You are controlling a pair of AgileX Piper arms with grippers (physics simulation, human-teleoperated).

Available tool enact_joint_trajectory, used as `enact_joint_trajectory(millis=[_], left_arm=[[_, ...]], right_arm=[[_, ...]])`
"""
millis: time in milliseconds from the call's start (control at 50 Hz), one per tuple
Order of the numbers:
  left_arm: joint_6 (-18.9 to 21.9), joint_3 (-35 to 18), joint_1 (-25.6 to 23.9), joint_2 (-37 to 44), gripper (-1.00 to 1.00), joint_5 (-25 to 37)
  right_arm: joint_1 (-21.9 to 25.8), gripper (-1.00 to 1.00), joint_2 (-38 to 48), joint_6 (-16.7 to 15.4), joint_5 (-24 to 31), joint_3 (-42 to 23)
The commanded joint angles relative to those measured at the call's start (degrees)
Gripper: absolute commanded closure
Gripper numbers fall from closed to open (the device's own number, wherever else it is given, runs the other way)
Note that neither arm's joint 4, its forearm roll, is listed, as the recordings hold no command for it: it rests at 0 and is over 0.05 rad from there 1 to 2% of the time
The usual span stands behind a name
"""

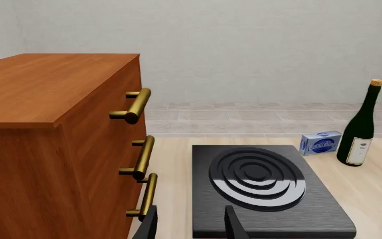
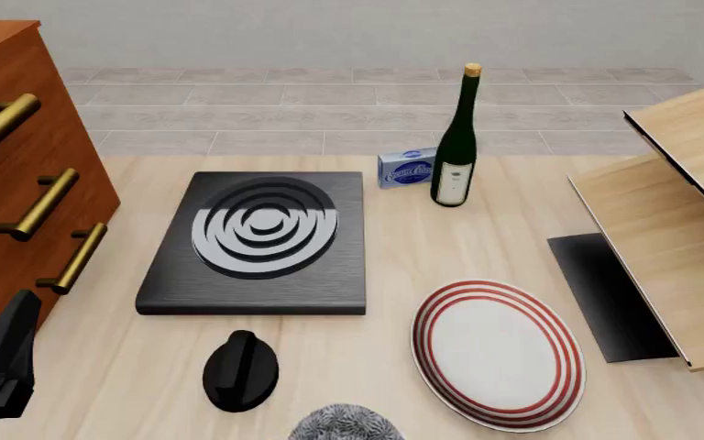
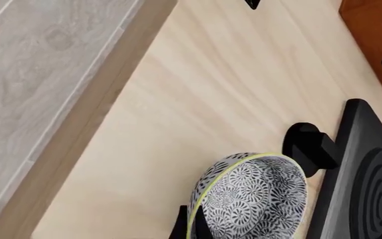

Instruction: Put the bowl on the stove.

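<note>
The left jaws (image 1: 191,224) are apart with nothing between them, and they sit near the front left corner of the bench (image 2: 475,238). The right jaws (image 3: 189,230) show only as dark tips pinching the rim of the bowl (image 3: 250,199), one tip on each side of the rim, so they are grasping the bowl.

At the left edge of the bench is a brown wooden cabinet (image 2: 10,183) with three gold handles. Just beside it lies the stove (image 2: 260,243), a flat black square with round silver rings. It is bare on top and sits left of the middle of the bench.

Near the front edge, just in front of the stove, is a black round knob (image 2: 241,369). Next to the knob, right at the front edge, is the speckled bowl (only its top pokes into the front view). The bowl is close to the stove's front edge but is not on the stove.

Further right, near the front edge, lies a white plate (image 2: 497,353) with red rings. Behind it, near the back edge, stand a small blue box (image 2: 406,168) and a dark green bottle (image 2: 456,151), just beside each other. At the right edge lies a thin black mat (image 2: 603,293), partly under slanted wooden boards (image 2: 670,257).
</note>
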Motion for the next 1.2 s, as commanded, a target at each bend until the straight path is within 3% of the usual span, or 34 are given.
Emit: enact_joint_trajectory(millis=[20, 440, 780, 980, 1200], left_arm=[[0.01, 0.0, -0.01, -0.03, -1.0, 0.01], [0.01, 0.0, 0.0, 0.0, -1.0, 0.0], [0.0, 0.0, -0.01, 0.02, -1.0, -0.01], [0.0, 0.0, 0.0, 0.01, -1.0, 0.0], [0.0, 0.0, -0.01, -0.01, -1.0, 0.0]], right_arm=[[0.12, 1.0, -2.2, -1.4, 2.83, -0.1], [-0.26, 1.0, -11.76, -6.3, 14.11, -2.5], [-7.4, 1.0, -18.72, -15.72, 25.04, -5.45], [-13.03, 1.0, -17.55, -22.09, 26.57, -7.88], [-15.06, 1.0, -12.82, -22.56, 29.66, -14.68]])
